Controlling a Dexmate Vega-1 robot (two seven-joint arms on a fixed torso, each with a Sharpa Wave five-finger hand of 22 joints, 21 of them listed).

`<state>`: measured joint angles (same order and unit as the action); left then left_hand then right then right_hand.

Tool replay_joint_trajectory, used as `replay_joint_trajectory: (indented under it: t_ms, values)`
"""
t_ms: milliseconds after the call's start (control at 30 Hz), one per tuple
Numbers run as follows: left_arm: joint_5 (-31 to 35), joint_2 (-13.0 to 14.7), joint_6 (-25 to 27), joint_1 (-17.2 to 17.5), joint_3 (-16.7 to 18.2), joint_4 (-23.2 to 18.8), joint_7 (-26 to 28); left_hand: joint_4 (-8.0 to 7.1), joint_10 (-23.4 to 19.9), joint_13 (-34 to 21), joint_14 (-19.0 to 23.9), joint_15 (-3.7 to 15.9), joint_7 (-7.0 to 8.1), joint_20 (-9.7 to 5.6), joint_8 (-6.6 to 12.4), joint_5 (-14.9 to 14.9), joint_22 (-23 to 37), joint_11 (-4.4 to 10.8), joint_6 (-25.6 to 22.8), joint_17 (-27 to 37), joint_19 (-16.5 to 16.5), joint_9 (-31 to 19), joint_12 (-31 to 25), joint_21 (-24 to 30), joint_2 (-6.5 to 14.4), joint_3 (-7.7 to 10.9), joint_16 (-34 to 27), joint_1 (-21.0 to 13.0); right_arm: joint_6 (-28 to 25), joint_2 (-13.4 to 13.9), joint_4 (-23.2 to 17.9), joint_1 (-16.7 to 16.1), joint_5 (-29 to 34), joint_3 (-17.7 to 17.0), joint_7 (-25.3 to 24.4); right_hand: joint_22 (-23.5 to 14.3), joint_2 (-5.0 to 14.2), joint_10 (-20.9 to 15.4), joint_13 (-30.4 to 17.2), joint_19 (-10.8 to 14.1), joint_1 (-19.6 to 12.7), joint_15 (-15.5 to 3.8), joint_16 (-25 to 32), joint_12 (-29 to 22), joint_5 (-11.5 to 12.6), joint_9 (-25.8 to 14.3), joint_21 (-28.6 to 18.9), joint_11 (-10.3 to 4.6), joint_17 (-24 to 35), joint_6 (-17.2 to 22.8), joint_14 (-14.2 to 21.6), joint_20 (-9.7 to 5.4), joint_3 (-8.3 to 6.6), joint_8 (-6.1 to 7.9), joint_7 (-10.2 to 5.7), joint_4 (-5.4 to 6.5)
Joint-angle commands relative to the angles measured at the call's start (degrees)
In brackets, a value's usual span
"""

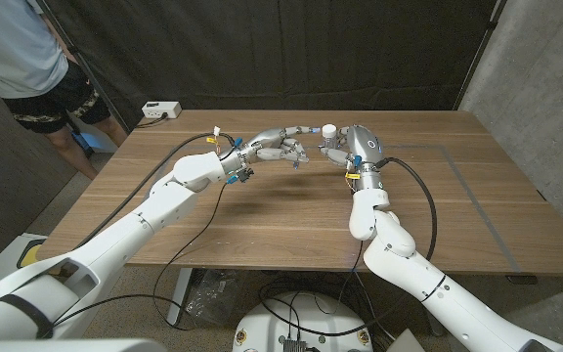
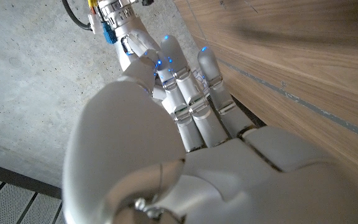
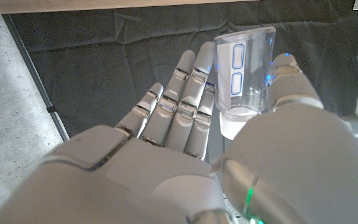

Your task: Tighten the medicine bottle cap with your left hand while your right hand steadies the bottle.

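A: Nearest the lens in the r. wrist view: right hand (image 3: 229, 155), palm toward us, fingers (image 3: 188, 106) up, thumb round a clear medicine bottle (image 3: 244, 74) w/ a blue-outlined label. So it's got the bottle.

B: And from the head view, left to right?

A: Left hand (image 1: 280, 145) first, lifted over the wooden surface (image 1: 262, 225), fingers partly apart, one stretched toward the white cap (image 1: 329, 129). Holds nothing that I can see. Then the cap, then the right hand (image 1: 352, 147) gripping the bottle well above the surface, mid-table toward the far edge.

B: Step?

A: Approach, I'd say. Steadying grip looks set; the left hasn't closed on the cap yet. Next it needs to bring thumb + fingers round the cap and turn, w/ the right keeping the bottle from spinning.

B: What can't you tell?

A: Whether the left fingertip touches the cap or is just beside it: too small. The cap's hidden behind the thumb in the r. wrist view. In the l. wrist view the left hand (image 2: 185, 124) shows its palm, and what sits beyond the fingers is blocked.
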<state>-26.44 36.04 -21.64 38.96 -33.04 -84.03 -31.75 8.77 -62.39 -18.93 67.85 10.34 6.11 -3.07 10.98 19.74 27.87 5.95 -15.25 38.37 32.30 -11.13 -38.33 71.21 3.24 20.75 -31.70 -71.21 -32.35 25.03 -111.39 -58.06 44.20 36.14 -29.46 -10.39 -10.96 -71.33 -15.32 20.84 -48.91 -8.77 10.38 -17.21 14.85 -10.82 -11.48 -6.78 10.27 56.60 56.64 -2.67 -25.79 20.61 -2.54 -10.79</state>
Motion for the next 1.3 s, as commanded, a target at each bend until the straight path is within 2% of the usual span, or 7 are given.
replay_joint_trajectory:
  t_ms: [33,1033,1300]
  values:
    - [-0.2,-0.8,-0.7,-0.8,0.0,1.8,-1.2,-0.09,-0.6,-12.7,0.5,0.09,-0.37,-3.40,0.01,0.3,-0.1,0.50,-0.4,0.2,-0.2,-0.1,-3.3,0.6,-0.2,0.63,0.4,-0.2,0.1,-0.4,-0.1,0.2,0.2,0.1,-0.5,-0.2,10.50,-5.1,-0.3,0.6,-10.1,-4.45,0.4,-0.3,0.4,-0.1,-0.4,-5.06,0.2,9.6,0.7,-4.28,-2.41,0.02,-9.59,2.45]
    - [0.2,-1.9,-0.5,-2.0,-0.9,2.4,-2.6,-0.10,-0.8,-12.6,0.9,0.08,-0.13,-3.52,-0.30,0.5,-1.8,0.54,0.6,1.2,-0.7,-0.1,-3.5,2.3,-0.7,2.06,1.0,0.5,-0.7,0.2,-2.3,-1.9,1.1,0.2,-0.5,-0.2,10.50,-4.9,-0.8,0.9,-10.6,-4.67,0.5,-0.6,0.3,-0.1,-0.4,-5.03,0.4,9.8,1.5,-4.22,-2.50,-0.59,-9.54,2.22]
    - [0.2,-1.6,0.3,-1.6,-0.8,1.7,-2.4,-0.12,-0.7,-12.7,0.8,0.19,-0.71,-3.63,-0.19,0.5,-2.3,0.67,0.4,1.5,-0.9,-0.1,-3.5,2.8,-0.8,2.48,1.2,0.6,-0.5,0.5,-3.0,-2.5,1.3,-0.2,-0.9,-0.2,10.53,-4.9,-0.9,0.9,-10.6,-4.65,0.5,-0.6,0.2,-0.2,-0.5,-5.02,0.4,9.8,1.6,-4.25,-2.53,-0.74,-9.53,2.24]
